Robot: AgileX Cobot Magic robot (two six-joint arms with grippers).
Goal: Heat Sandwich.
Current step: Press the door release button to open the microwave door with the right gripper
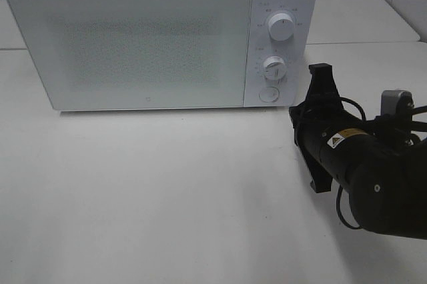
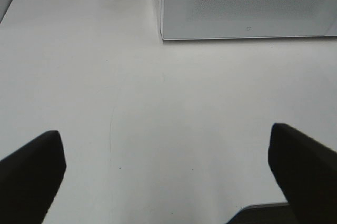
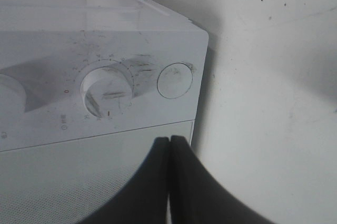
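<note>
No sandwich in any of my three views at that point, so I honestly couldn't tell where it was. The microwave (image 1: 133,37) sat on the tabletop (image 1: 167,197) with its door (image 1: 127,4) shut, and the frosted front hid whatever was or wasn't inside. So I also couldn't say which way the sandwich pointed or how its long axis ran.

Going on what a sandwich is, I'd reckon light, soft and squashy, with filling ready to slide out if it got tipped or pinched in the middle. My guess was a gentle grip across the crust edges. Better yet, lift whatever it rests on and keep it level.

My right pincer (image 3: 169,142) was pinched fully shut with nothing in it, tips together in front of the control panel. It was near the round button (image 3: 175,81) beside the lower dial (image 3: 108,90). It looked lined up to poke that button, though I couldn't tell if it touched anything. My left pincer (image 2: 166,134) was spread wide and empty over the tabletop, some way off from the microwave's front.
</note>
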